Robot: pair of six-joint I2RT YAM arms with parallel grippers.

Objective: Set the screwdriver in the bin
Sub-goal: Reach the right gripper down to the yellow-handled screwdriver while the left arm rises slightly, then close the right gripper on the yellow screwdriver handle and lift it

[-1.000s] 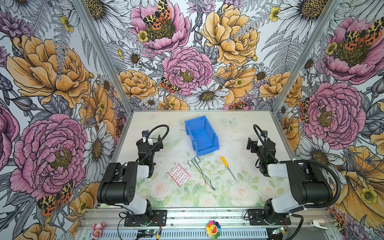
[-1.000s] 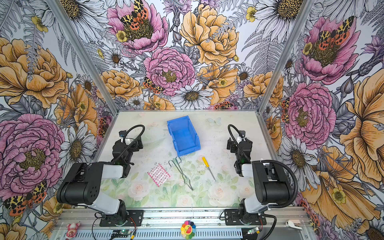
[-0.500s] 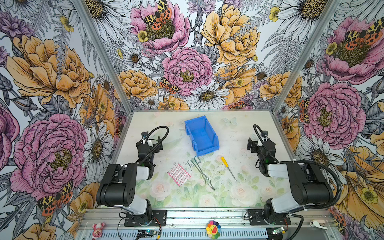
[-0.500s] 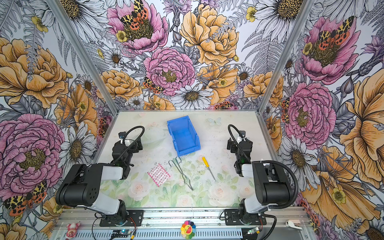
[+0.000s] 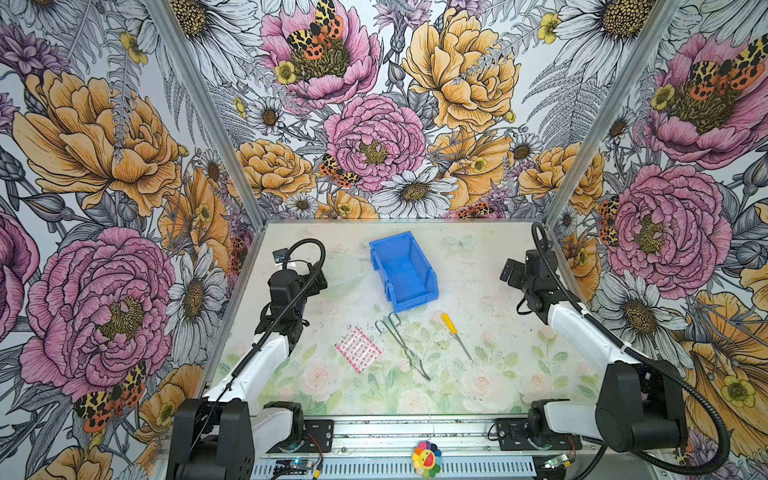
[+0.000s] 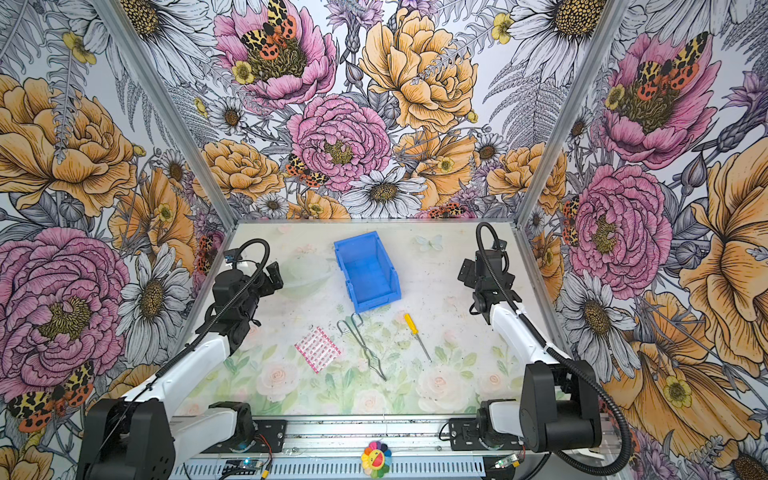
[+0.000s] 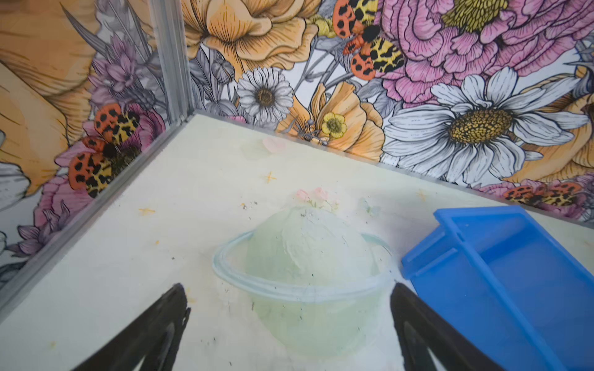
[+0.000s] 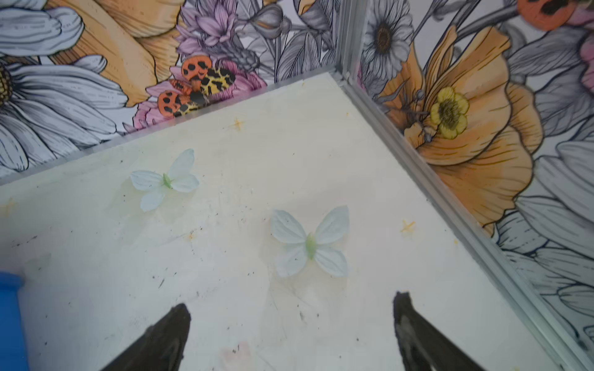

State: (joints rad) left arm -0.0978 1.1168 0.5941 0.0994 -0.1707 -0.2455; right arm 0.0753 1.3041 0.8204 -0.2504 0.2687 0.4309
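The bin (image 5: 414, 302) is smooth blue plastic with a soft sheen. The screwdriver (image 5: 456, 335) has a yellow plastic handle and a thin, bright metal shaft. The tongs (image 5: 402, 344) are bare, shiny metal wire. The table (image 5: 478, 286) is matt and printed, scuffed with dark specks.

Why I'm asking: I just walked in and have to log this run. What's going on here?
Nothing is being handled yet. The left end effector and right end effector are both open and empty, held over the table on their own sides. The screwdriver lies on the table just in front of the bin, on the robot's side of it, beside the wire tongs. The bin is empty, so the job has not started.
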